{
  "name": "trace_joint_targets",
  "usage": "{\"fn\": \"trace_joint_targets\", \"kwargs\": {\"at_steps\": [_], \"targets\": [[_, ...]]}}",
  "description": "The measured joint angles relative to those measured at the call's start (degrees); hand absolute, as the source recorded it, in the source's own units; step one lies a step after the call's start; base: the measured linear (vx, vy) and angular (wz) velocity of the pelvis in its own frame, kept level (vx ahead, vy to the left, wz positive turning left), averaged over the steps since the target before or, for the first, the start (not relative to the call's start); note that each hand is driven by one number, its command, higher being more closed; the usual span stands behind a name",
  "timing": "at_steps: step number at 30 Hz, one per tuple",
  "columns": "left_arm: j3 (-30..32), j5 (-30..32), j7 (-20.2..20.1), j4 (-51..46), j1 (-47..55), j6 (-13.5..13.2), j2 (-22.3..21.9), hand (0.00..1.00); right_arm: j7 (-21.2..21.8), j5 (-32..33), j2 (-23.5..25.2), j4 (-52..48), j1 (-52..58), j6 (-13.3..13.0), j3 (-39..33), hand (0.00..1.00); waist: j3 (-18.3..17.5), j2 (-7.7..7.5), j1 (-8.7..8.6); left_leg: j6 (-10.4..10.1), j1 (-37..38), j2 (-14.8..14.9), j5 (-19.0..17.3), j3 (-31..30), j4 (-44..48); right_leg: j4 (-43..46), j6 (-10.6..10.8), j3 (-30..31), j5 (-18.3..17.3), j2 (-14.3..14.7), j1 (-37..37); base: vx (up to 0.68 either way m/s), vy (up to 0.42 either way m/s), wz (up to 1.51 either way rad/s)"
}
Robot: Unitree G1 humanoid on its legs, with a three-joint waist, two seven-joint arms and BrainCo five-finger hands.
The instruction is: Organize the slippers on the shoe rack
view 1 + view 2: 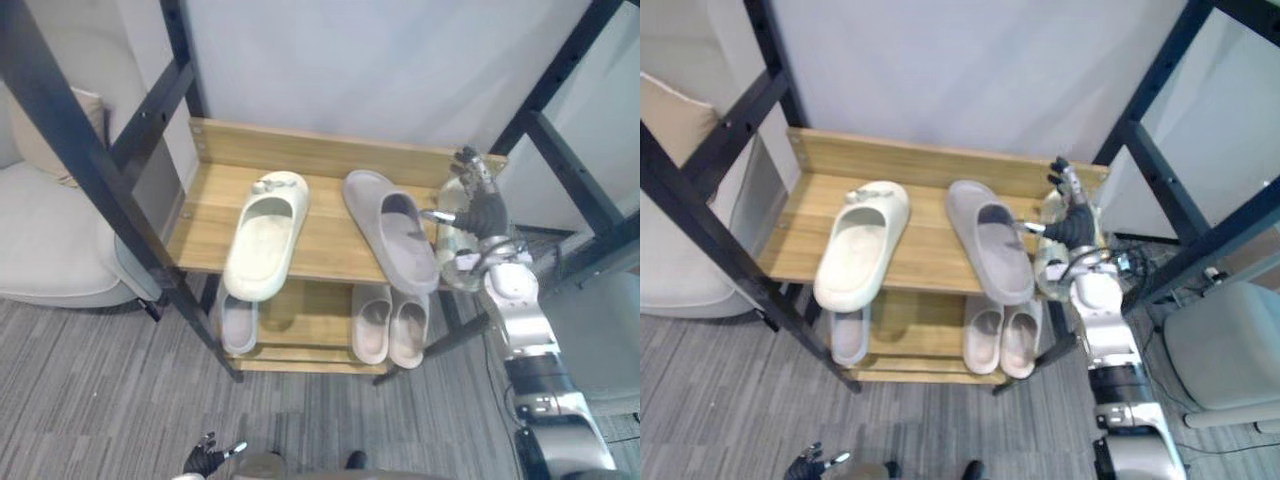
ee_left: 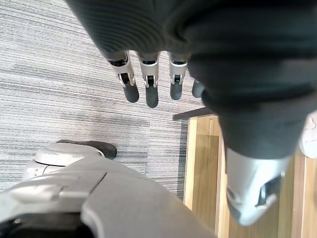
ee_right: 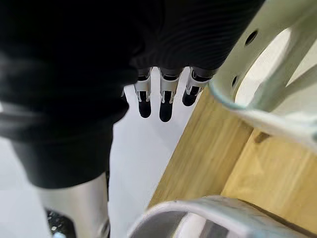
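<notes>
Right hand [image 1: 478, 205] up, fingers [image 3: 164, 106] straight; left hand [image 1: 203, 460] low, relaxed.

Logged black metal frame of slanted beams [image 1: 85, 155] as reference. Behind frame: plain white wall panel [image 1: 380, 60]. Under frame: grey striped carpet floor [image 1: 100, 400]. Left of frame: off-white padded seat [image 1: 40, 240]. Also left of frame, farther back: beige cushion [image 1: 675, 115]. Right of frame, near: light grey padded seat [image 1: 1220, 350].
</notes>
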Motion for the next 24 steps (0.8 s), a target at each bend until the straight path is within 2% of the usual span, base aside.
{"fn": "trace_joint_targets", "kwargs": {"at_steps": [11, 16, 23, 24], "targets": [[0.0, -2.1, 0.0, -1.4, 0.0, 0.0, 0.2, 0.00, 0.8, -0.2, -0.1, 2.5, -3.9, 1.1, 3.6, 0.00, 2.3, -0.63, 1.31, 0.3, -0.1, 0.2, 0.2, -0.1, 0.0, -0.1, -0.7, -0.1, 0.7, 0.1, 0.0, 0.00, 0.000, 0.00], [0.0, -2.2, 0.0, -1.6, 0.0, -0.1, 0.3, 0.00, 1.8, -2.4, -0.1, 4.9, -5.9, 1.5, 4.4, 0.00, 2.5, -0.64, 1.61, 0.7, -0.5, 0.1, 0.6, -0.2, -0.1, -1.1, -1.1, -0.3, 2.4, 0.1, 0.0, -0.02, 0.013, 0.01], [-0.1, -3.3, 0.0, -1.7, 0.0, -0.1, 0.7, 0.00, 1.9, -4.6, -0.1, 7.4, -9.4, 1.6, 6.3, 0.00, 3.6, -1.28, 2.76, 0.5, -0.5, 0.1, 1.3, -0.3, -0.3, -1.1, -1.4, -0.4, 2.7, 0.1, 0.0, -0.05, 0.001, 0.01], [-0.1, -3.3, 0.0, -1.7, 0.0, -0.1, 0.7, 0.00, 1.9, -4.6, -0.1, 7.7, -9.8, 1.8, 6.5, 1.00, 3.7, -1.34, 2.79, 0.4, -0.5, 0.1, 1.6, -0.5, -0.7, -1.1, -1.4, -0.5, 2.7, 0.1, 0.0, -0.06, -0.030, 0.08]]}}
